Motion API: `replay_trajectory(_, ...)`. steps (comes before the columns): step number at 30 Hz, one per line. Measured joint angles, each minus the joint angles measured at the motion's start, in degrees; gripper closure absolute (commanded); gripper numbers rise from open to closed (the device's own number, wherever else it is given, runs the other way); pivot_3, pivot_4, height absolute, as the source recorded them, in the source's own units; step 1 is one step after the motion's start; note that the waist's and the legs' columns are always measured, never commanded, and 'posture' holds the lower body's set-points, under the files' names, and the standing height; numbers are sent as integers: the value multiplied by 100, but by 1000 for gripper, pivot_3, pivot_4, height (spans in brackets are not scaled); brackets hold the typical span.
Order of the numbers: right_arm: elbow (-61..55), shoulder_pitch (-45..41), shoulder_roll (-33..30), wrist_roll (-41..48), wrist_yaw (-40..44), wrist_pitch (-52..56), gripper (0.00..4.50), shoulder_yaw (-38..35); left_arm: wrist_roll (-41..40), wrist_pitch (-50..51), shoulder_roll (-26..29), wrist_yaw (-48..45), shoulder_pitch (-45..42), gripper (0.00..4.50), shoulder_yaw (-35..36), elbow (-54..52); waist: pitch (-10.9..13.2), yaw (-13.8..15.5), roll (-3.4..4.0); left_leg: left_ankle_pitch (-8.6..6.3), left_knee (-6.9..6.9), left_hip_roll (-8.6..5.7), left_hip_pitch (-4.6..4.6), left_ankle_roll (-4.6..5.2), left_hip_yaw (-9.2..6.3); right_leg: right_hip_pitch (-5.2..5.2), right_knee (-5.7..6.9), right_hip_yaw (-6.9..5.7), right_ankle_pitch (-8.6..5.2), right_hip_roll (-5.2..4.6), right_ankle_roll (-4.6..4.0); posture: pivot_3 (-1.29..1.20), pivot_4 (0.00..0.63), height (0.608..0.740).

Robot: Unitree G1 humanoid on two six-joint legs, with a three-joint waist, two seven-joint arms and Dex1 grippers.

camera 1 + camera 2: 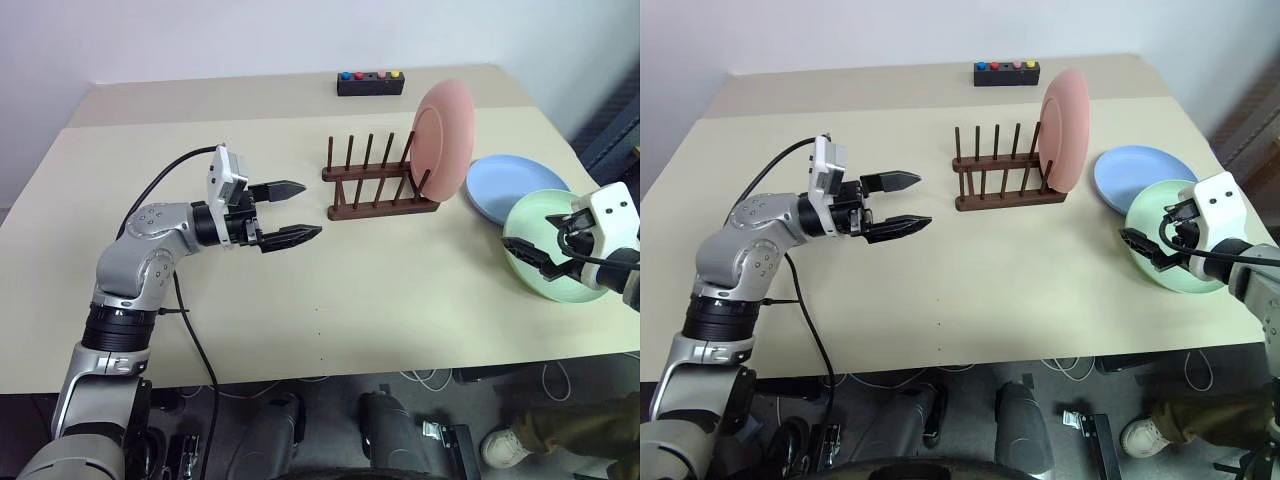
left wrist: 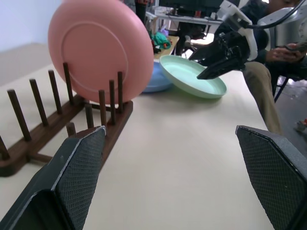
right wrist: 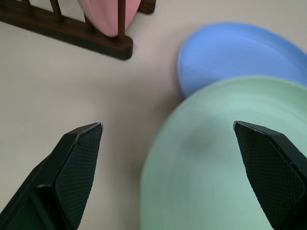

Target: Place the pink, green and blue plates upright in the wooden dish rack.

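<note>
On the beige table [image 1: 300,300], the left gripper [image 1: 292,211] hangs at about nine o'clock from the wooden rack [image 1: 378,190], its jaws spread apart and empty, pointing toward the rack with a gap between them. At about twelve o'clock from the rack, near the far edge, sits a black box [image 1: 370,83] with coloured buttons. The pink plate [image 1: 444,140] stands upright in the rack's last slot at the three o'clock end, leaning slightly. Farther toward three o'clock the blue plate [image 1: 505,185] lies flat, with the green plate [image 1: 550,240] flat at its five o'clock, overlapping its near edge. The right gripper [image 1: 545,245] hovers over the green plate, jaws wide and grasping nothing.
</note>
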Motion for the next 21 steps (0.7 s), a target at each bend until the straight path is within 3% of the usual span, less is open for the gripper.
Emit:
replay_trajectory(20,58,263,160,-737,-240,-225,0,457,-46,-64,-7,-136,-2,39,0,0,0,-4,0,0,1,0,0,0,0,0,2,0,0,2,0,0,150,740)
replay_trajectory(21,72,250,164,-759,-247,-225,260,457,-46,-64,-7,-137,-2,9,1,0,0,-2,0,0,2,0,0,0,1,0,2,0,0,2,0,0,150,740)
